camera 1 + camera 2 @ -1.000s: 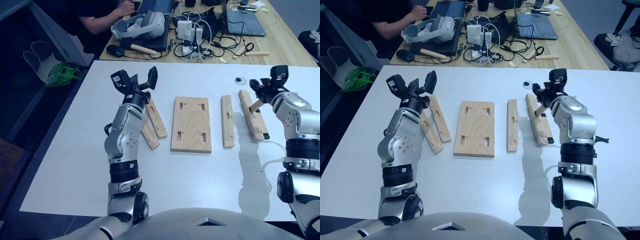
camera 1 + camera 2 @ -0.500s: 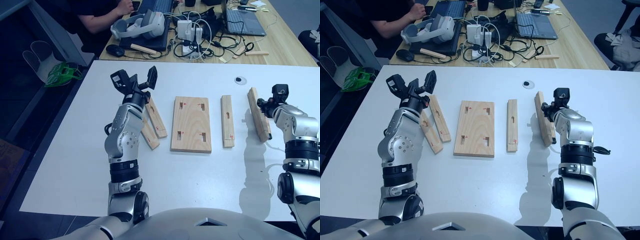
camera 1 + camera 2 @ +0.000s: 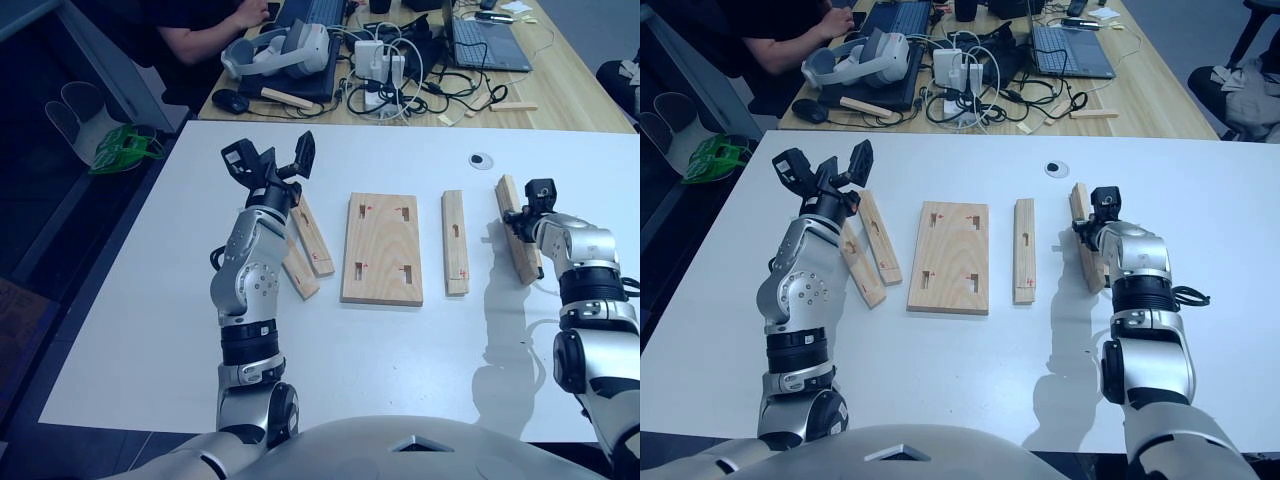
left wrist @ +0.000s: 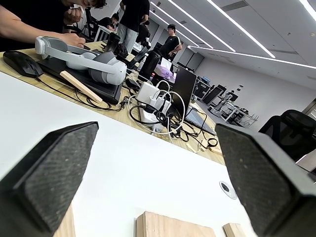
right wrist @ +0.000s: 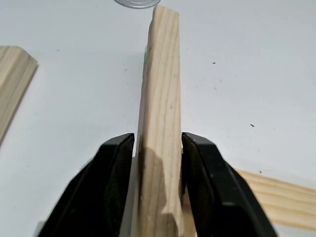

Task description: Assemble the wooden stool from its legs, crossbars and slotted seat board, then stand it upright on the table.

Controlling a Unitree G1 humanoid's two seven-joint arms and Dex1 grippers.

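- My white desk (image 3: 420, 380) stands over a dark floor (image 3: 40, 300).
- Behind it, a wooden desk (image 3: 570, 90) carries laptops (image 3: 485, 45), tangled cables (image 3: 400, 85) and a headset (image 3: 280, 50).
- Long ceiling lights (image 4: 237, 24) run overhead, and an office chair (image 4: 291, 133) stands nearby.

The silver left arm (image 3: 250, 285) stands bent (forearm upright), its black two-fingered left gripper (image 3: 270, 152) spread wide; the right gripper (image 5: 157, 148) clamps a pale wooden slat (image 5: 162, 74) on edge.

Right gripper (image 3: 523, 214): moved lower at the frame's right, from the leg's far end to its middle.
Leg (image 3: 527, 258): turned from flat to standing on edge, clamped between the fingers.
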